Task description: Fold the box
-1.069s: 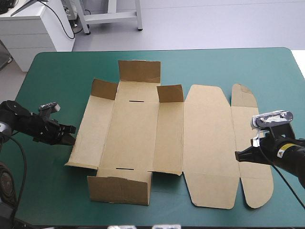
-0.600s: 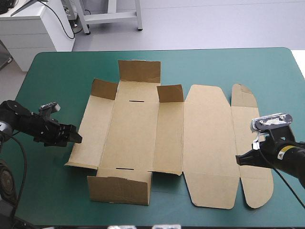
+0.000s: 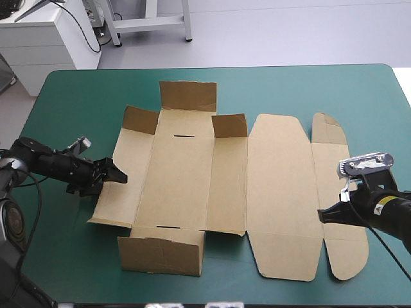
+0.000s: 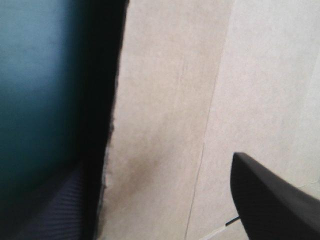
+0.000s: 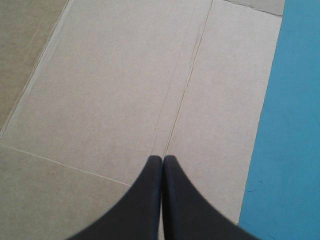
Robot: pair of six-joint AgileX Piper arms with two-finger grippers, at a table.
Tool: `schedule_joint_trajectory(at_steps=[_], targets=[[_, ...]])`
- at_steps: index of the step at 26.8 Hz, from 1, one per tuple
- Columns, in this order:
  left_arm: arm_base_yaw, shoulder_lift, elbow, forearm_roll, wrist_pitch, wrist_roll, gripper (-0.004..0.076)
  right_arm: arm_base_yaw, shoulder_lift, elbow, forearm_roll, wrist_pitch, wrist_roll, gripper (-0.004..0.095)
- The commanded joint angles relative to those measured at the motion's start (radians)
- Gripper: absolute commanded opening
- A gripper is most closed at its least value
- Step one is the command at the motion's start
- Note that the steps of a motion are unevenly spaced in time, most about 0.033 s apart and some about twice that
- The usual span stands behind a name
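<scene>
The brown box [image 3: 186,179] lies spread on the teal-green cover. Its far flap [image 3: 187,96], near flap [image 3: 162,251] and two small corner flaps stand raised. The lid panel [image 3: 282,192] and the end strip [image 3: 334,154] lie flat. My left gripper [image 3: 119,174] is open at the left wall panel's outer edge. In the left wrist view one black finger [image 4: 270,200] is over the box [image 4: 165,100] and the other is at the edge, over the cover. My right gripper [image 3: 321,213] is shut, its tip [image 5: 162,159] well above the box [image 5: 115,85] near the fold between lid and strip.
Bare teal-green cover [image 3: 77,102] runs round the box on every side, widest at the far corners. A white cabinet [image 3: 45,38] and a metal frame stand beyond the table's far edge.
My left gripper has opened and slid right, from the bare cover up to the box's left edge. The right gripper stays shut and has barely moved.
</scene>
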Motion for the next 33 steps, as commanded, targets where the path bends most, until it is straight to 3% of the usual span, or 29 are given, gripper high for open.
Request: schedule_joint_trajectory(at_steps=[1, 6, 8, 9, 10, 11, 12, 13, 21, 26, 33], targets=[[-0.069, -0.036, -0.023, -0.029, 0.105, -0.033, 0.0547, -0.006, -0.008, -0.026, -0.011, -0.053, -0.012, -0.0021], [-0.177, -0.036, -0.023, 0.038, 0.105, -0.086, 0.0542, -0.006, -0.008, -0.026, -0.023, -0.053, -0.012, -0.0021], [-0.185, -0.040, -0.023, 0.038, 0.105, -0.102, 0.0491, -0.006, -0.008, -0.026, -0.031, -0.053, -0.012, -0.0021], [-0.185, -0.045, -0.023, 0.038, 0.105, -0.104, 0.0442, -0.006, -0.008, -0.026, -0.033, -0.053, -0.012, -0.0021], [-0.183, -0.062, -0.023, 0.035, 0.105, -0.106, 0.0300, -0.006, -0.008, -0.026, -0.035, -0.053, -0.012, -0.0021], [-0.183, -0.072, -0.023, 0.037, 0.105, -0.115, 0.0206, -0.006, -0.008, -0.026, -0.037, -0.053, -0.012, -0.0021], [-0.183, -0.093, -0.023, 0.042, 0.105, -0.111, 0.0035, -0.006, -0.008, -0.026, -0.039, -0.053, -0.012, -0.0021], [-0.183, -0.108, -0.023, 0.045, 0.105, -0.105, -0.0001, -0.006, -0.008, -0.026, -0.041, -0.053, -0.012, -0.0021], [-0.213, -0.214, -0.047, 0.144, 0.105, -0.108, -0.0008, -0.006, -0.008, -0.026, -0.041, -0.057, -0.012, -0.0021], [-0.430, -0.223, -0.196, 0.597, 0.105, -0.237, -0.0008, -0.006, -0.008, -0.026, -0.035, -0.057, -0.012, -0.0021], [-0.716, -0.188, -0.464, 0.994, 0.094, -0.226, -0.0008, -0.006, -0.008, -0.026, -0.011, -0.048, -0.012, -0.0021]])
